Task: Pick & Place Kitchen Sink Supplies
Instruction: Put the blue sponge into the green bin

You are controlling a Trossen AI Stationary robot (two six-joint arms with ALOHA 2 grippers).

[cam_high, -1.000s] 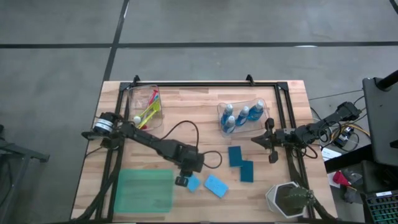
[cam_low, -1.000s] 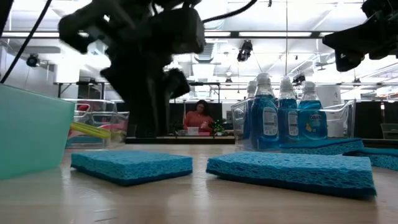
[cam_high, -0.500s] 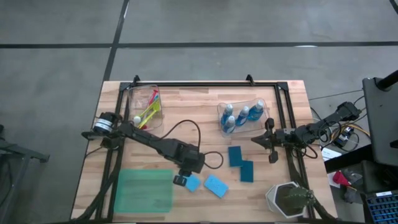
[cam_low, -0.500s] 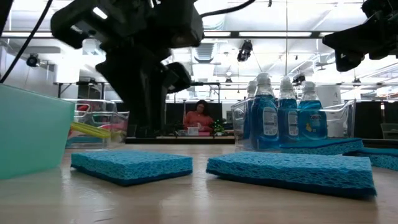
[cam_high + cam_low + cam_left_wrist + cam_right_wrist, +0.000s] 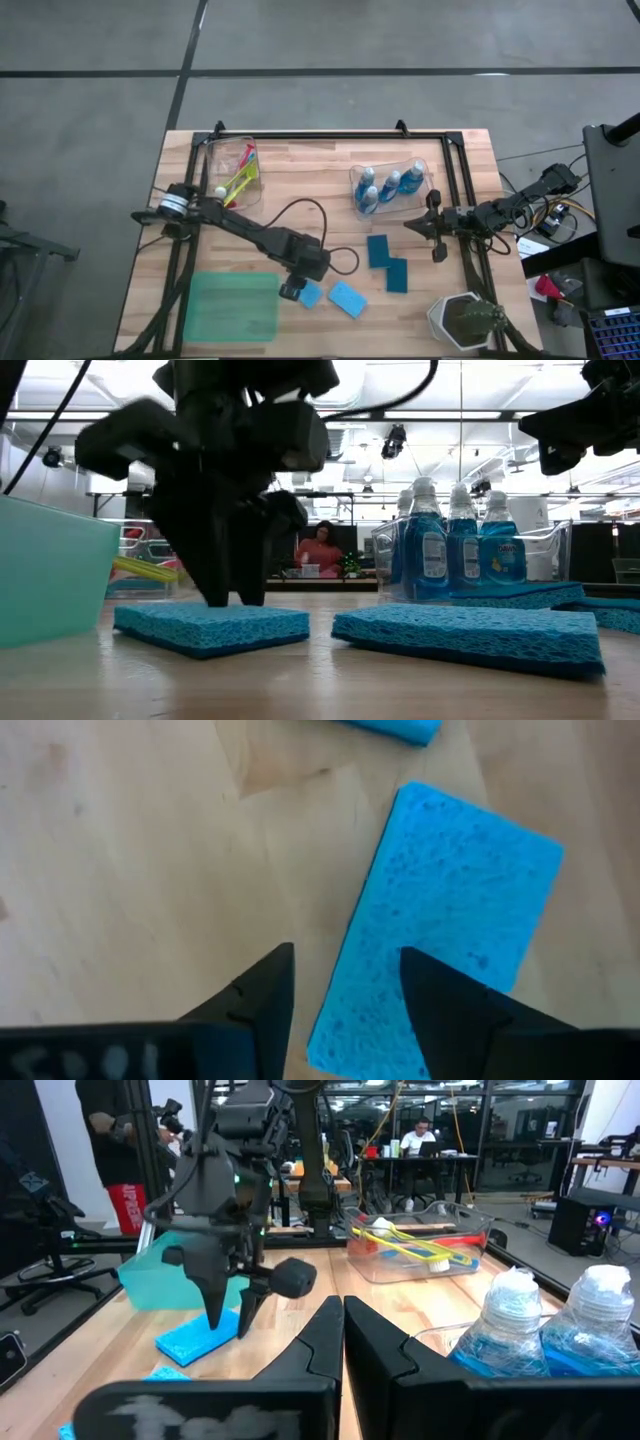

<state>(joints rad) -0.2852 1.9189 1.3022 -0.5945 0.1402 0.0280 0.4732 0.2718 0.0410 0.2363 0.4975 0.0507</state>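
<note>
A light blue sponge [image 5: 311, 294] lies flat on the wood near the front, beside the green tray [image 5: 233, 306]. My left gripper [image 5: 345, 990] points down over it, open: one finger stands over the bare wood, the other over the sponge's [image 5: 450, 920] top, astride one long edge. A second light blue sponge [image 5: 347, 298] lies to its right, and two teal sponges [image 5: 388, 263] lie farther right. Blue bottles [image 5: 390, 186] stand in a clear bin. My right gripper [image 5: 435, 232] hangs shut and level at the table's right, holding nothing. My left gripper comes at the sponge from above with open fingers, near one end of its long edge [image 5: 340, 1010]. In the low view the fingertips [image 5: 218, 598] reach down to the level of the sponge's top; whether they touch it, I cannot tell. The sponge lies flat.
A clear bin [image 5: 236, 172] with thin brushes stands at the back left. A white faceted pot [image 5: 465, 320] with a plant sits at the front right corner. A black cable [image 5: 300, 215] loops over the middle of the table. A dark frame [image 5: 330, 135] runs along the far edge.
My left gripper has come down toward the light blue sponge beside the green tray and has opened; its fingertips now stand apart at the sponge's top. The sponge has kept its place.
</note>
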